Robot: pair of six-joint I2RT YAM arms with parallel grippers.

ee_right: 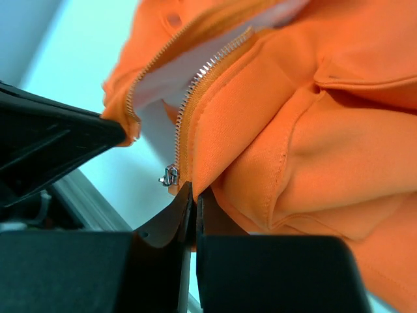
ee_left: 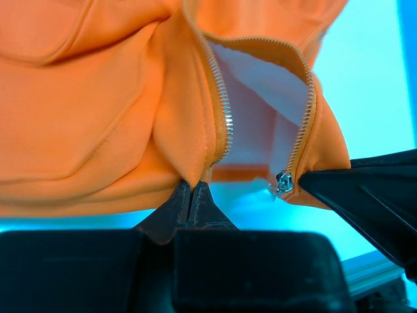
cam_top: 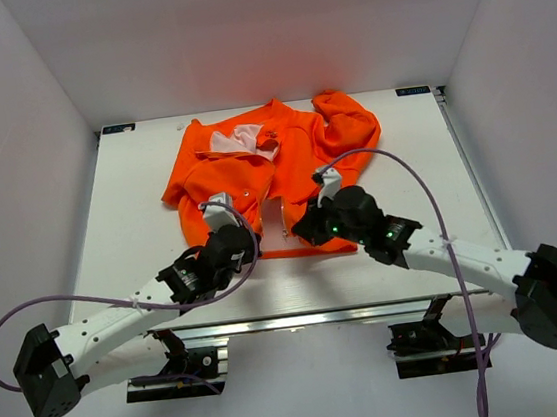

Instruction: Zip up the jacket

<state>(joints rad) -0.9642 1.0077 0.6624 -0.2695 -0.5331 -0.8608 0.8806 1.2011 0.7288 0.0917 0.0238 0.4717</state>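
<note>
The orange jacket [cam_top: 297, 151] lies on the white table, collar away from me, pale lining showing at the collar and in the open gap at the hem. My left gripper [cam_top: 245, 234] is shut on the hem corner of one front panel [ee_left: 186, 150], next to that side's zipper teeth [ee_left: 223, 111]. My right gripper [cam_top: 308, 227] is shut on the other panel's hem [ee_right: 221, 140], right beside the metal zipper slider [ee_right: 170, 175], which also shows in the left wrist view [ee_left: 283, 181]. The two zipper halves are apart at the bottom. The dark patch is hidden.
The white table [cam_top: 141, 234] has walls at left, back and right. A metal rail [cam_top: 301, 319] runs along the near edge. Each wrist view shows the other gripper's black finger close by [ee_left: 365, 189] [ee_right: 52, 140]. A purple cable [cam_top: 429, 201] loops over the right arm.
</note>
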